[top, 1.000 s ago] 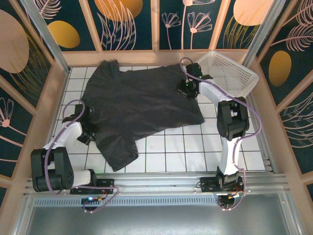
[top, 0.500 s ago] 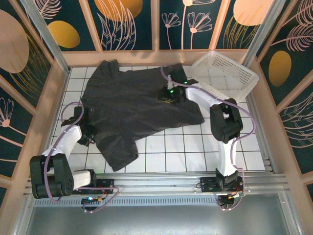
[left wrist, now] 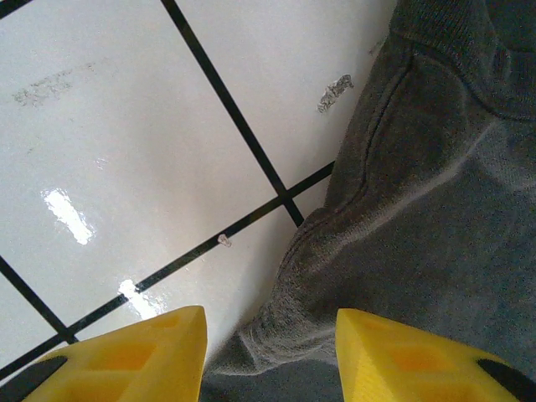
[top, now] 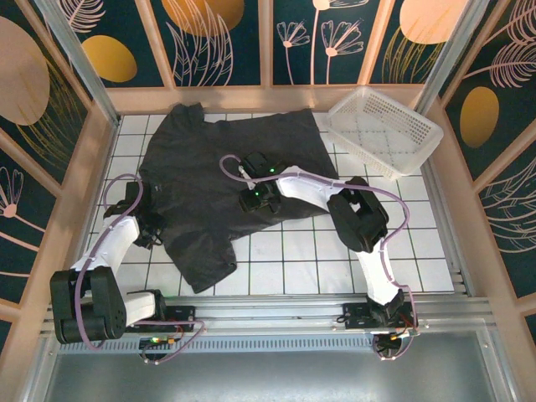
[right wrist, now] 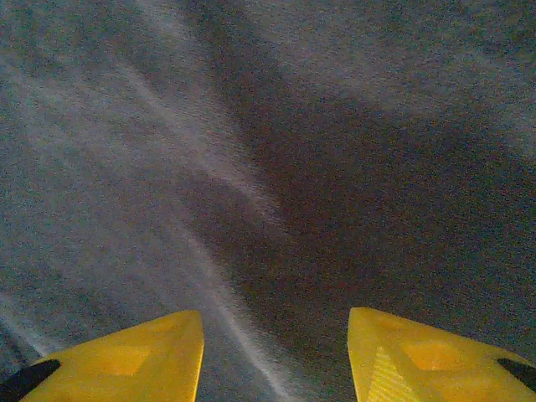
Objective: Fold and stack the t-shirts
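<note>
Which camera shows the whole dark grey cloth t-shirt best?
The top external view: the dark charcoal-grey cloth t-shirt lies spread over the white tiled table, nearly its whole outline visible. The left wrist view gives a seamed edge beside tiles; the right wrist view, close-up wrinkled fabric.

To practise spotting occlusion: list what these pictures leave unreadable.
- Top external: fingertips of the right end effector, hidden under its own wrist.
- Top external: near right corner of the dark charcoal cloth t-shirt, covered by the right arm.
- Right wrist: which part of that shirt lies below; close, blurred.
</note>
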{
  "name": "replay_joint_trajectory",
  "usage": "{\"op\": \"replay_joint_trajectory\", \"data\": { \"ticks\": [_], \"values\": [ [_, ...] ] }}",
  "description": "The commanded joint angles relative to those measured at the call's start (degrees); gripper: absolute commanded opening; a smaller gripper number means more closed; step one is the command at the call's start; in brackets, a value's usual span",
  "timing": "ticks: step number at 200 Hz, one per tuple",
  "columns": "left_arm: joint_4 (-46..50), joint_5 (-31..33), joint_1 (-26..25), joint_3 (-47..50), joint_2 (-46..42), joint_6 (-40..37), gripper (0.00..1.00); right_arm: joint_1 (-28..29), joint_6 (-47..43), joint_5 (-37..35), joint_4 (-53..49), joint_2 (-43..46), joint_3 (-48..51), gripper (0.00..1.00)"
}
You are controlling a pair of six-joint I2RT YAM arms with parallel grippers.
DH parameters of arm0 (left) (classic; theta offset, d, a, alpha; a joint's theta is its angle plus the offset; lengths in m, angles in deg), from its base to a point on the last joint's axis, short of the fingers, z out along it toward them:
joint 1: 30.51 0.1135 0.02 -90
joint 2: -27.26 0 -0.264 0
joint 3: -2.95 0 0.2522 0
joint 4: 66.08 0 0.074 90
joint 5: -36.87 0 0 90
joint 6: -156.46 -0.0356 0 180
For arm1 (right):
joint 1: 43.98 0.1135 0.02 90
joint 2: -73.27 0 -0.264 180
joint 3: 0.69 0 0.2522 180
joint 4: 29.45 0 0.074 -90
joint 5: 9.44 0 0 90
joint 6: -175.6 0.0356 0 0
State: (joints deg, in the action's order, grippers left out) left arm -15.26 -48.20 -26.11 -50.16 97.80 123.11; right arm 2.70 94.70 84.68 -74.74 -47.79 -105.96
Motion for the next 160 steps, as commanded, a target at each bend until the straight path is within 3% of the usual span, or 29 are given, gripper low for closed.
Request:
{"op": "replay_joint_trajectory", "data": {
  "ticks": [1,86,160],
  "values": [
    [-0.09,-0.07,0.25,-0.49,0.03,-0.21,0.44,2.5,-3.19,-7.25,-2.51,-0.32,0.33,0.46],
    [0.39,-0.23,0.25,-1.08,-0.82,-1.09,0.44,3.14,-2.79,-10.42,-3.98,-4.44,-2.53,0.32],
    [1.04,-0.11,0.25,-0.73,-1.72,-1.23,0.44,3.07,-1.9,-11.66,-3.87,-2.08,-3.33,0.05]
  ]
}}
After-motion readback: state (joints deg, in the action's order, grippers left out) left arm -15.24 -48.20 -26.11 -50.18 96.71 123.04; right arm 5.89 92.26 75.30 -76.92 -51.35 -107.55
